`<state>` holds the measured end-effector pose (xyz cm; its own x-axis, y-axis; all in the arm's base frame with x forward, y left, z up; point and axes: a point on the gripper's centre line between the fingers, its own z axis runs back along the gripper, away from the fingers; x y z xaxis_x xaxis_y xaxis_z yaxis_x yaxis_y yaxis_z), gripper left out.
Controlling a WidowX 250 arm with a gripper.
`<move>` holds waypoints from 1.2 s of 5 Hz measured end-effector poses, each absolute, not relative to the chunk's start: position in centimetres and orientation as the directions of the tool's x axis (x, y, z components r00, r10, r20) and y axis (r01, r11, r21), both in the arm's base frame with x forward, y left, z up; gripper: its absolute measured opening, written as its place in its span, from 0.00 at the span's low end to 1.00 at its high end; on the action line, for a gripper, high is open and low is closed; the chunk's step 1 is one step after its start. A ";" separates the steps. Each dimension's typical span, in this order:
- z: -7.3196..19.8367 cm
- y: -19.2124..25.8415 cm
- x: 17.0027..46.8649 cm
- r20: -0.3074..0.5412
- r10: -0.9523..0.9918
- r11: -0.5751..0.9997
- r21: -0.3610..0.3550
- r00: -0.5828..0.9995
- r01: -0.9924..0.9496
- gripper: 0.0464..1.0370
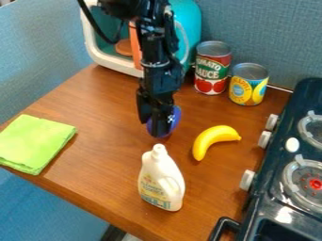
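The black gripper (157, 123) hangs down over the middle of the wooden counter. A blue-purple object (176, 117) shows at its lower end, mostly hidden by it; whether it is held cannot be told. To the right lies a curved yellow banana (213, 140). Upright in front of the gripper, nearer the camera, is a white bottle (162, 181) with a label.
A folded green cloth (36, 142) lies at the left edge. Behind the arm is a teal and white toy appliance (189, 26), with a red can (212, 70) and a yellow-blue can (248, 85) beside it. A dark stove (277, 188) borders the right.
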<state>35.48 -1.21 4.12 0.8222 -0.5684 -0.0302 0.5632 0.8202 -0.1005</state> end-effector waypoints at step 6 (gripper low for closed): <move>3.7 -1.8 35.2 -0.036 -0.602 0.798 -0.074 0.798 0.599 0.96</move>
